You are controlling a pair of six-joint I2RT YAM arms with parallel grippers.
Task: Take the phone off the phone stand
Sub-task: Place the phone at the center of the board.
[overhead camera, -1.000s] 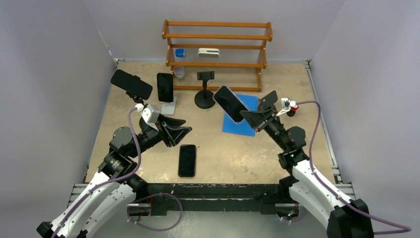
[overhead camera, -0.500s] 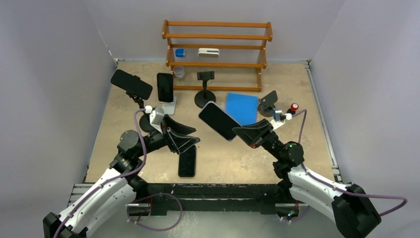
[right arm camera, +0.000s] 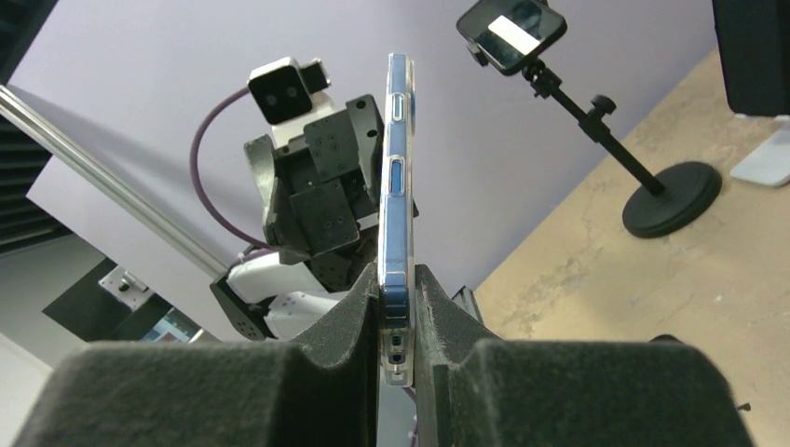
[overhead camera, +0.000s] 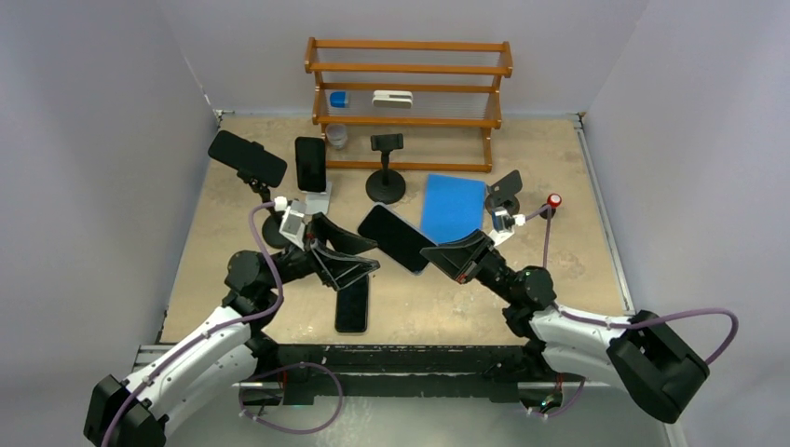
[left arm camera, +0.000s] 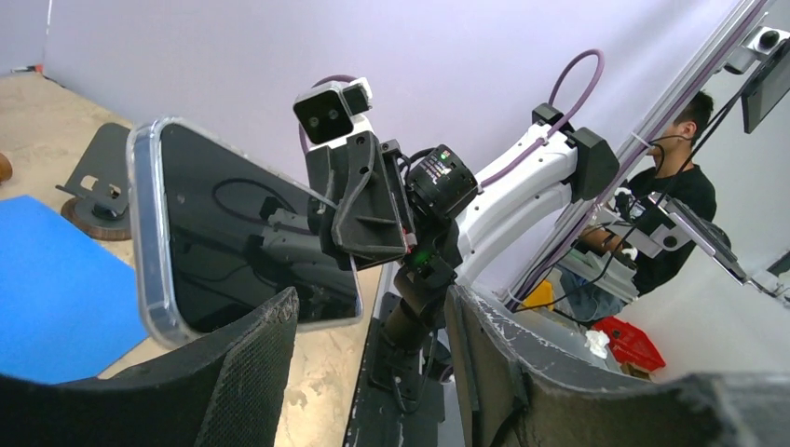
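My right gripper (overhead camera: 430, 257) is shut on the bottom end of a dark phone (overhead camera: 395, 237) in a clear case, holding it tilted in the air over the middle of the table. The right wrist view shows the phone (right arm camera: 396, 177) edge-on, pinched between the two pads (right arm camera: 354, 307). My left gripper (overhead camera: 373, 257) is open just left of the phone's free end, with nothing between its fingers. From the left wrist view, the phone (left arm camera: 242, 242) hangs just beyond my open left gripper (left arm camera: 371, 307). A low black phone stand (overhead camera: 504, 190) stands empty at the right.
A blue mat (overhead camera: 454, 207) lies beside that stand. A tall black stand (overhead camera: 385, 166) is empty at centre back. Two other stands hold phones: a black one (overhead camera: 247, 158) and a white one (overhead camera: 312, 166). Another phone (overhead camera: 352, 302) lies flat near the front. A wooden shelf (overhead camera: 408, 84) is behind.
The right arm carried the phone from above the blue mat leftwards, toward the left gripper. The left gripper opened wider and moved forward toward the phone.
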